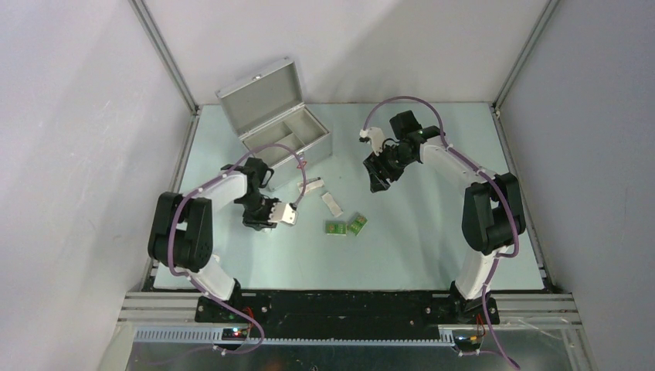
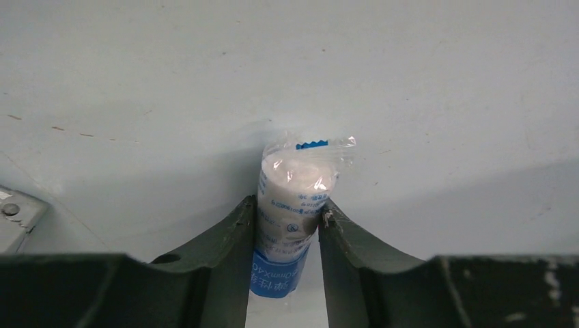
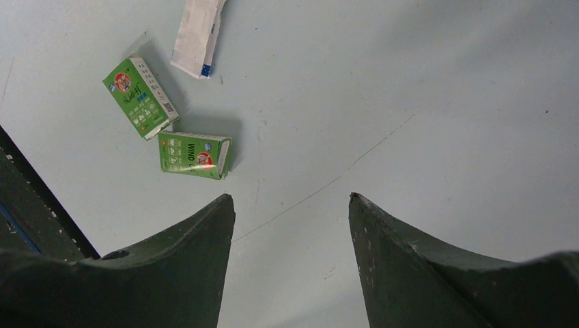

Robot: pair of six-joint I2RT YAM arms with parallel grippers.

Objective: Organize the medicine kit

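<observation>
1. Left fingers are clenched on a plastic-wrapped bandage roll. We see one dark pad against each side of it, and its crimped, blue-edged end sticks out past the tips.
2. From above, we find that grip low over the bench, left of centre. The roll points toward the middle of the bench.
3. Right fingers are released, spread wide with only bare bench between them. They hang over the surface just right of its centre, apart from every item.
4. We place the medicine kit at the far left corner of the bench. It is a silver aluminium case with its lid thrown back and its grey divided interior showing.
5. Two green boxes lie near the middle of the bench, just beside each other. The right wrist view shows one printed face up and one tipped at an angle.
6. A white sachet lies just beyond the boxes, toward the kit.
7. Another white packet sits nearer the case front. We cannot read its print.
8. Both packets and both boxes rest on the bench outside the kit, between the two arms.
</observation>
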